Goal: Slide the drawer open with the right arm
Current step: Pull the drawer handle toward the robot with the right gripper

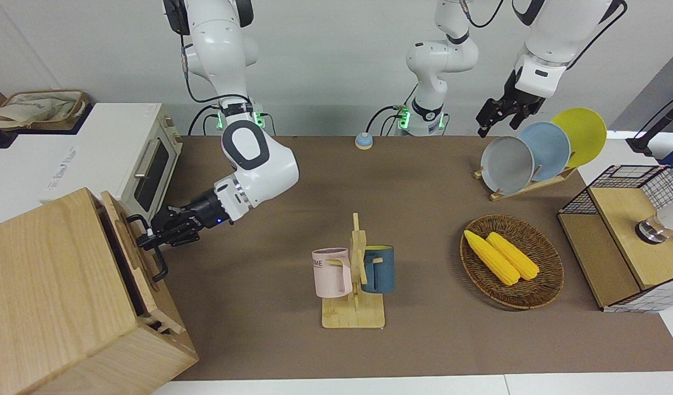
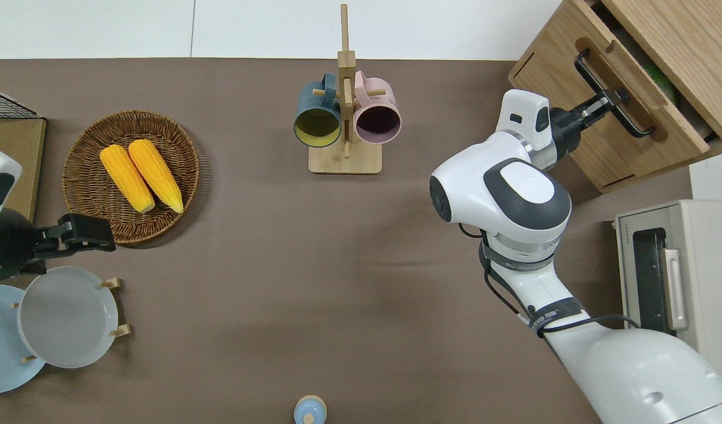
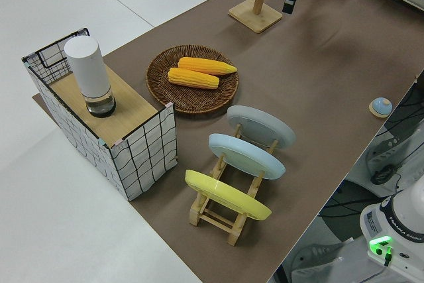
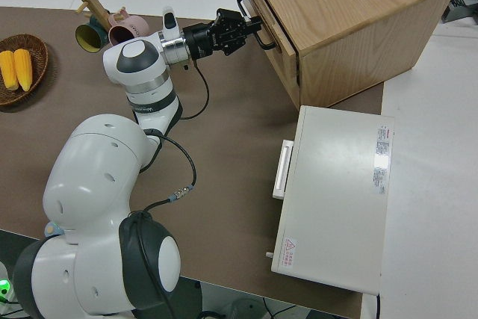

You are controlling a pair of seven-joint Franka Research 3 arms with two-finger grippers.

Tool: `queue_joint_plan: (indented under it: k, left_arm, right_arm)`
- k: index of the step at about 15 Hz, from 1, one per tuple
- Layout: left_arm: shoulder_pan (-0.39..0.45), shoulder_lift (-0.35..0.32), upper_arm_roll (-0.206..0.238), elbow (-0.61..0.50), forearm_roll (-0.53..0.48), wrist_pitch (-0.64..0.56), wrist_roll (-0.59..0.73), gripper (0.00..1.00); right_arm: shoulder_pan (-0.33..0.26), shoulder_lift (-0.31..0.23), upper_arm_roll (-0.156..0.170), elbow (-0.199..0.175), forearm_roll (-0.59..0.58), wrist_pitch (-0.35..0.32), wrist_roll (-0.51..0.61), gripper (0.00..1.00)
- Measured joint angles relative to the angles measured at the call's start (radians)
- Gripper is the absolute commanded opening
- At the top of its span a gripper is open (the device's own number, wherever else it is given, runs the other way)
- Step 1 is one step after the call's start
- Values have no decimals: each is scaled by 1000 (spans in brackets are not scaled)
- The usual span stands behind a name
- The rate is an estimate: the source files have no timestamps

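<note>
The large pale wooden box [image 1: 51, 291] stands at the right arm's end of the table. Its upper drawer [image 1: 129, 241] is pulled out a short way, with a dark gap showing between the drawer front and the box. In the overhead view the drawer [image 2: 638, 88] stands out from the box [image 2: 685, 35], and something green shows inside. My right gripper [image 1: 150, 237] is shut on the black bar handle [image 1: 160, 263]. It also shows in the overhead view [image 2: 609, 101] and in the right side view [image 4: 250, 33]. The left arm is parked.
A white toaster oven [image 1: 122, 153] stands beside the box, nearer to the robots. A mug rack [image 1: 354, 274] with a pink and a blue mug is mid-table. A basket [image 1: 550, 285] with two corn cobs, a plate rack [image 1: 534, 153] and a wire-mesh rack [image 1: 583, 247] are toward the left arm's end.
</note>
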Motion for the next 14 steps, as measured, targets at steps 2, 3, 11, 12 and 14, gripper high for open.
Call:
queue_joint_plan:
  k: [2, 3, 11, 12, 14]
  left_arm:
    - [0, 0, 0, 0, 0, 0, 0, 993]
    - [0, 0, 0, 0, 0, 0, 0, 993]
    - [0, 0, 0, 0, 0, 0, 0, 993]
    - [0, 0, 0, 0, 0, 0, 0, 993]
    - [0, 0, 0, 0, 0, 0, 0, 993]
  right_arm:
    - [2, -2, 29, 1, 19, -41, -1, 0]
    - [3, -3, 48, 3, 30, -67, -2, 0]
    - [14, -6, 219, 14, 107, -272, -4, 0]
    - [15, -6, 236, 16, 115, -290, -4, 0]
    - [16, -6, 266, 20, 131, -322, -4, 0]
